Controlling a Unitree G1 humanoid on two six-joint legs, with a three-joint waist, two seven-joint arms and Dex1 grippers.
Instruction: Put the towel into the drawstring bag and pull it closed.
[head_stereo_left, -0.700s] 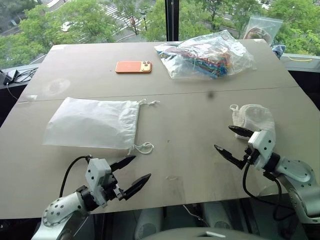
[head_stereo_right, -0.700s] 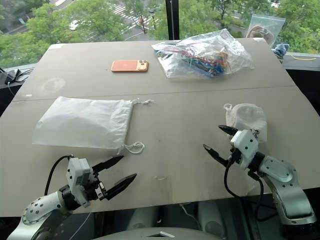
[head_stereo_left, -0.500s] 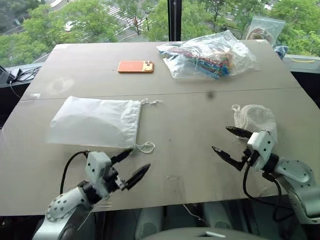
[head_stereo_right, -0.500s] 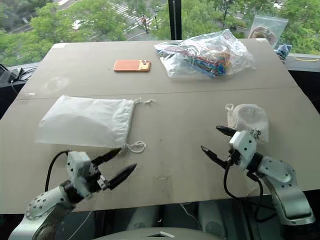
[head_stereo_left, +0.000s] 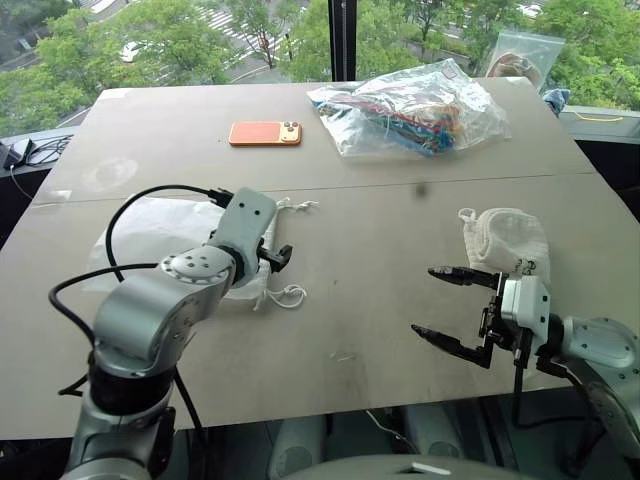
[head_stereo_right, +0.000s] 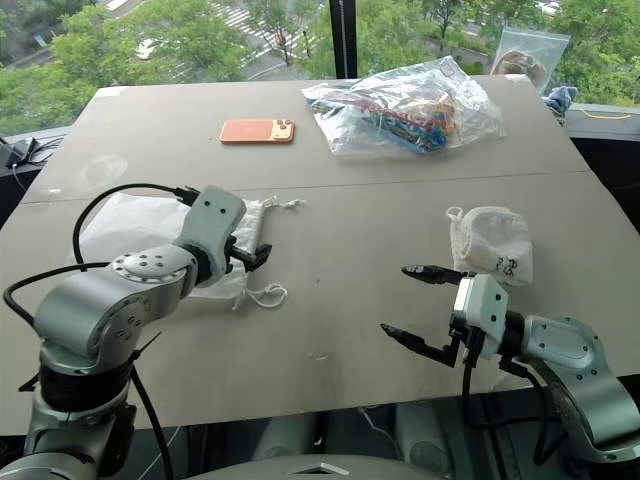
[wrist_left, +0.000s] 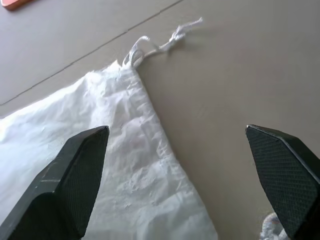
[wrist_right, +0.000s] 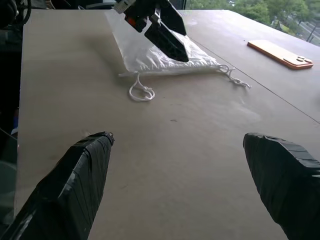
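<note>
The white drawstring bag (head_stereo_left: 150, 226) lies flat on the left half of the table, its gathered end and cord loops (head_stereo_left: 288, 296) pointing toward the middle. My left arm reaches over it. The left gripper (wrist_left: 175, 131) hangs open just above the bag's gathered end (wrist_left: 125, 165), with nothing between its fingers. The cream towel (head_stereo_left: 505, 238) sits bunched on the right side of the table. My right gripper (head_stereo_left: 424, 300) is open and empty in front of the towel, a short way off it, pointing toward the bag.
At the back of the table lie an orange phone (head_stereo_left: 265, 133) and a clear plastic bag of colourful items (head_stereo_left: 410, 110). Another plastic bag (head_stereo_left: 520, 55) stands at the far right corner. Cables (head_stereo_left: 25, 150) lie off the left edge.
My left arm has lifted from the front edge and swung forward over the bag's gathered end. The right gripper has turned to point left and drifted slightly toward the front edge.
</note>
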